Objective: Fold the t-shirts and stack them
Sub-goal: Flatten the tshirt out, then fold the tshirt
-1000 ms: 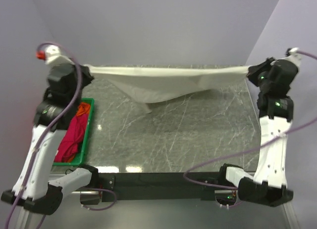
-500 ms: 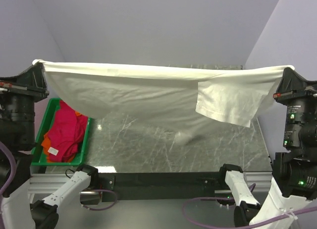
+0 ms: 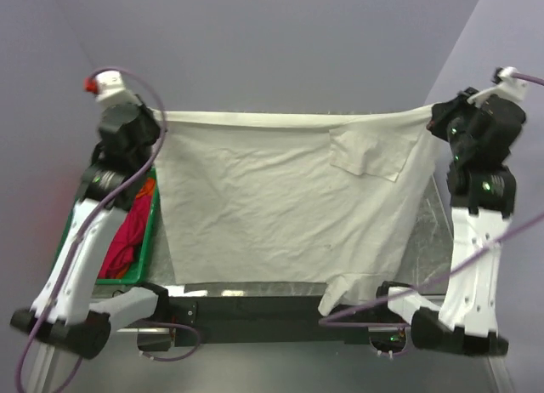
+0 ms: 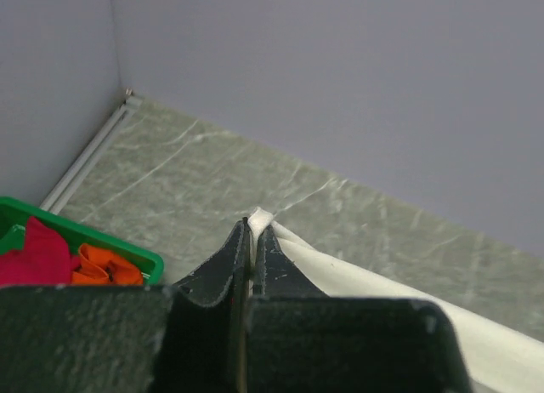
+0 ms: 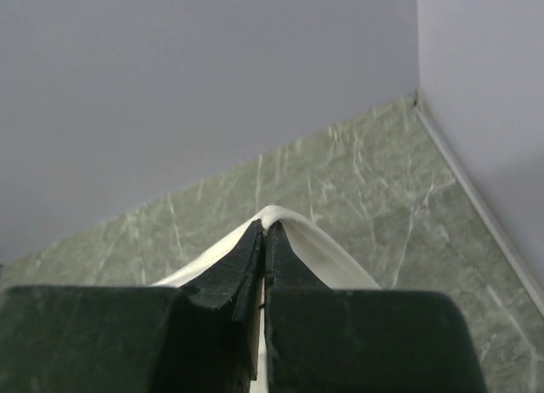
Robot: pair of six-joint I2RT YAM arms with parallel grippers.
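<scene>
Large cream cloth t-shirt (image 3: 280, 210) draped open over grey-green marbled worktop (image 5: 357, 189), far edge taut, near hem mostly short of front edge; one sleeve (image 3: 367, 153) folded onto body, far R. Left jaws pinched tight on far-L corner, right jaws likewise on far-R corner. Green plastic crate (image 3: 154, 227) just L, w/ crimson-pink shirt (image 3: 123, 240) and orange shirt (image 3: 146, 189) inside.

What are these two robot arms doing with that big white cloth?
They are spreading a cream t-shirt flat, apparently to fold it. The left gripper and right gripper each pinch a far corner, holding it stretched across the table, with its near edge mostly short of the front. A pink shirt and an orange shirt sit in the green crate.
</scene>
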